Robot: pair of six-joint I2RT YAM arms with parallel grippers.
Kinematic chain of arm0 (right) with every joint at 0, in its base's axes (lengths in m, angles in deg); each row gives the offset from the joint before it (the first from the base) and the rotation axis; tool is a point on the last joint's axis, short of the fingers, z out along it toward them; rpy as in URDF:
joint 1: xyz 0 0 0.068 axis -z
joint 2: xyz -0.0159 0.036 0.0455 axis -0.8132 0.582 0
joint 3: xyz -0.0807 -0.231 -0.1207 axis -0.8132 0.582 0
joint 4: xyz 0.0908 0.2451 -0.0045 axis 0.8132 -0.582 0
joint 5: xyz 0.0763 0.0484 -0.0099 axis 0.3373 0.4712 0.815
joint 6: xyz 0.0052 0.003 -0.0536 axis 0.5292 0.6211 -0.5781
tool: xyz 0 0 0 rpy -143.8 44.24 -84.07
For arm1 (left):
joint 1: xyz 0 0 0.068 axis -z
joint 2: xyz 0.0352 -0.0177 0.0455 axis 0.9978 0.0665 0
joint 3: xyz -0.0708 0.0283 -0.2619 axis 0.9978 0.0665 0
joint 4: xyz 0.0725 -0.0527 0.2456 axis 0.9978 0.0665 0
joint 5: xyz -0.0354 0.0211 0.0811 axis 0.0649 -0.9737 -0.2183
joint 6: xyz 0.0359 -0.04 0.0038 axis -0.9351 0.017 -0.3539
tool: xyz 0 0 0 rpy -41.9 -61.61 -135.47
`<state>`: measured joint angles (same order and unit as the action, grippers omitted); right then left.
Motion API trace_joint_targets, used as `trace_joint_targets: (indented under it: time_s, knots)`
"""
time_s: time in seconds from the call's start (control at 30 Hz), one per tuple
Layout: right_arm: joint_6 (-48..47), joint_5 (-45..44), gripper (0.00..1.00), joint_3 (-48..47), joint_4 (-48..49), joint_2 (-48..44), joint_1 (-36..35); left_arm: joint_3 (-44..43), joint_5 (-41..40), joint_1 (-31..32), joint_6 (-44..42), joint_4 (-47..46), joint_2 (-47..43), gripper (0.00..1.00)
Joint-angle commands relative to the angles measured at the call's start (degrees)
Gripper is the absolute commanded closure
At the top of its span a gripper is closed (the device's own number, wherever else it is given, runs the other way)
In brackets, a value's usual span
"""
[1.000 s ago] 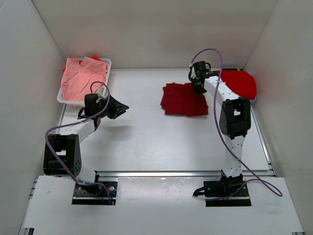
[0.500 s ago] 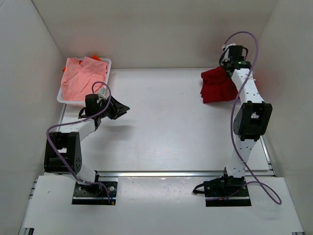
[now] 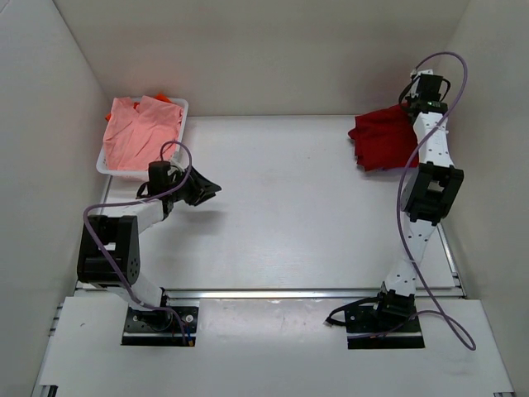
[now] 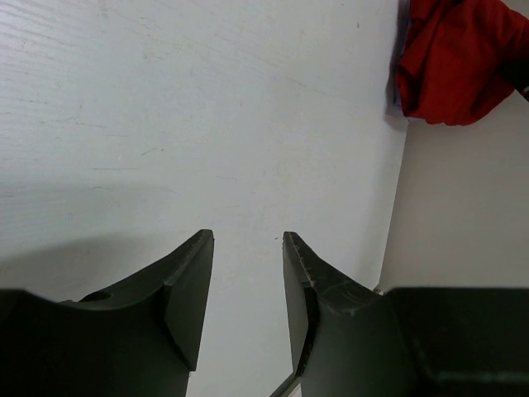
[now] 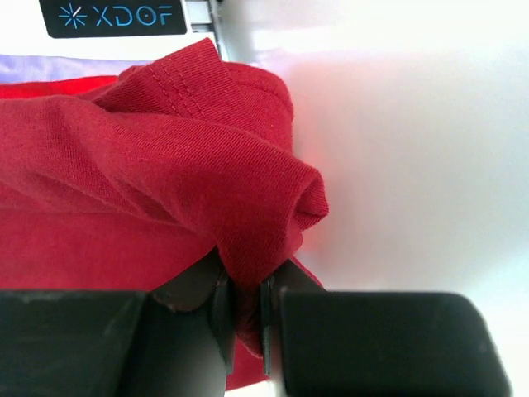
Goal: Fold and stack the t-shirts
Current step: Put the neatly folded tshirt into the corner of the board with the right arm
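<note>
The dark maroon t-shirt (image 3: 382, 141) lies bunched at the far right of the table, against the right wall. My right gripper (image 3: 411, 114) is shut on a fold of that shirt (image 5: 207, 165); the cloth is pinched between the fingertips (image 5: 244, 285). A brighter red strip (image 5: 50, 85) shows behind it in the right wrist view. The salmon pink t-shirt (image 3: 140, 131) rests in the white tray (image 3: 183, 106) at the back left. My left gripper (image 3: 211, 187) hovers open over bare table near the tray, nothing between its fingers (image 4: 246, 236). The red cloth (image 4: 459, 58) shows far off in the left wrist view.
White walls close in the table on the left, back and right. A small orange-red bit (image 3: 163, 98) peeks from behind the pink shirt in the tray. The right arm's cable (image 3: 450, 66) loops up by the right wall.
My right gripper has carried the maroon t-shirt from the table's middle to the far right, over where a bright red shirt lay. The left arm has barely shifted.
</note>
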<state>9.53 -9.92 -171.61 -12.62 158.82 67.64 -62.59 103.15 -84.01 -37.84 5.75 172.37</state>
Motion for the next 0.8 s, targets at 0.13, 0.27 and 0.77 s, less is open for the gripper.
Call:
trace_joint_targets:
  time_s: [0.13, 0.27, 0.77]
  knots:
    - [5.5, -3.4, 1.0, -7.8, 10.6, 6.1, 0.8, -2.1, -1.1, 1.0, -3.3, 2.8, -0.2, 0.5]
    - [8.9, -7.4, 0.89, -8.4, 13.5, 7.0, 1.0, -2.2, -2.1, 1.3, -4.7, 4.9, -1.0, 0.48]
    - [17.5, -10.0, 0.01, 1.9, -9.0, -13.9, -9.3, -7.1, -3.3, 7.1, -13.2, 17.2, -5.9, 0.02]
